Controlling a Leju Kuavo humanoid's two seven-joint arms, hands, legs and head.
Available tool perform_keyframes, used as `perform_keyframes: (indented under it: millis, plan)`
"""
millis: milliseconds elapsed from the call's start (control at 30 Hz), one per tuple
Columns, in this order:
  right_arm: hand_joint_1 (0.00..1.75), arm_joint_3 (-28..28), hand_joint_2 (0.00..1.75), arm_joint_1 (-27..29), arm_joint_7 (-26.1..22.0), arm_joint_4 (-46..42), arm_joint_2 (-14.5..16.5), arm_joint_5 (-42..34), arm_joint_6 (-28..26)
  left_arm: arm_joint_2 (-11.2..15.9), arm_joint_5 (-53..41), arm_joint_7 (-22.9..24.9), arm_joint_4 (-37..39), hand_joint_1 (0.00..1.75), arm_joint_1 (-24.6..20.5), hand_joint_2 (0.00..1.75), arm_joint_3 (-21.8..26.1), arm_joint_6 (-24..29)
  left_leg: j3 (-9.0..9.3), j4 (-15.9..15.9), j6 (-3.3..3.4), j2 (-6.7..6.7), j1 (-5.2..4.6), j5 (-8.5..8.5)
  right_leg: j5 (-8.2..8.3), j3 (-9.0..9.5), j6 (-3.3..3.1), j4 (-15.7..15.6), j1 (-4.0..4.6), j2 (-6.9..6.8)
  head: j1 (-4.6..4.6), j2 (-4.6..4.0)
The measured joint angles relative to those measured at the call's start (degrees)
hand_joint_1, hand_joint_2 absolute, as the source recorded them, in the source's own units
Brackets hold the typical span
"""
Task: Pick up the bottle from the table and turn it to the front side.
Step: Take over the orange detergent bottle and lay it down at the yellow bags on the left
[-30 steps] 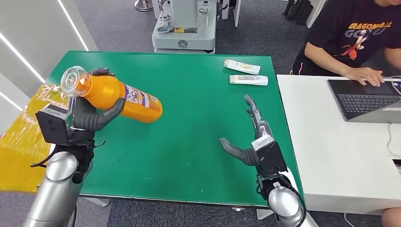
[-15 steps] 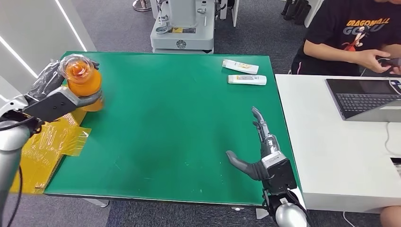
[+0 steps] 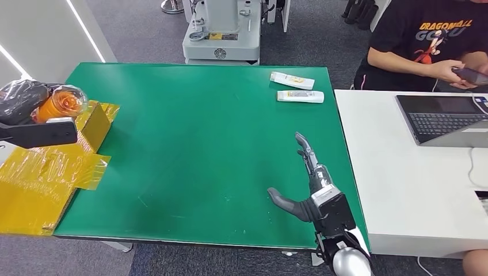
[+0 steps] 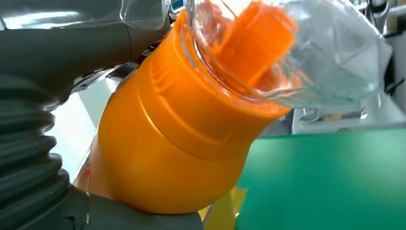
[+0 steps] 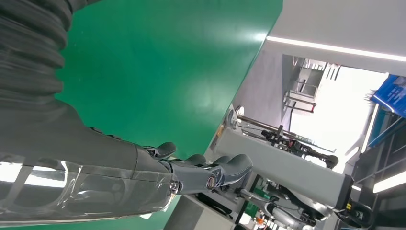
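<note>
Gripping the orange bottle off the green table, out past its left edge over a yellow box, the left hand seems mid-turn (clear cap toward the camera), while the right hand hovers spread and empty in an office-like room.

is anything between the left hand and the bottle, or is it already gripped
Nothing visible stands between them. The left hand already holds the orange bottle off the green table, past its left edge above the yellow box. The left wrist view shows the bottle resting directly against the hand.
</note>
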Motion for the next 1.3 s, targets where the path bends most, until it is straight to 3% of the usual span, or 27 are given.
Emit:
perform_keyframes:
  millis: [200,433,633,800,1000,1300]
  plan:
    - [0.00,0.0,1.75,0.1,0.1,0.0,0.3,-0.2,0.6,2.3,-0.7,-1.7,-0.3,1.75,1.1,1.75,-3.1,0.2,-0.01,0.0,0.00,-0.01,-0.01,0.00,0.00,0.01,0.00,0.0,-0.01,0.00,0.01,0.00]
    - [0.00,-0.1,1.75,0.5,0.3,-0.5,0.5,-0.2,1.0,1.7,-4.7,-5.1,-0.1,1.75,4.0,1.75,-6.2,4.6,0.00,0.0,0.00,-0.02,-0.03,0.00,0.01,0.00,0.00,0.0,-0.02,-0.01,0.00,0.00]
    - [0.00,-0.1,1.75,0.8,0.5,-1.1,0.5,-0.1,0.6,-3.8,-11.1,-8.7,4.7,1.75,4.3,1.75,-9.1,8.0,-0.01,0.0,-0.01,-0.09,-0.02,0.01,0.02,0.02,-0.01,0.0,-0.02,-0.10,-0.01,0.00]
    - [0.00,-0.1,1.75,1.4,0.6,-1.5,0.5,-0.2,0.2,-8.3,-13.9,-9.8,10.5,1.75,1.5,1.75,-12.0,8.1,-0.01,0.1,0.00,-0.14,-0.03,0.01,0.04,0.02,0.00,-0.1,-0.02,-0.13,0.00,0.00]
    - [0.00,-0.1,1.75,1.8,1.2,-2.3,0.5,-0.1,0.0,-13.6,-16.0,-9.3,18.8,1.75,-1.6,1.75,-14.8,8.7,-0.01,0.1,0.00,-0.09,-0.03,0.02,0.08,0.02,0.00,0.0,-0.02,-0.10,0.00,0.00]
    - [0.00,-0.1,1.75,2.6,1.5,-3.2,0.5,0.2,0.0,-18.5,-20.1,-5.8,29.3,1.75,-4.8,1.75,-17.9,9.1,-0.02,0.1,0.01,-0.07,-0.02,0.03,0.10,0.02,-0.01,0.0,-0.02,-0.08,-0.01,0.00]
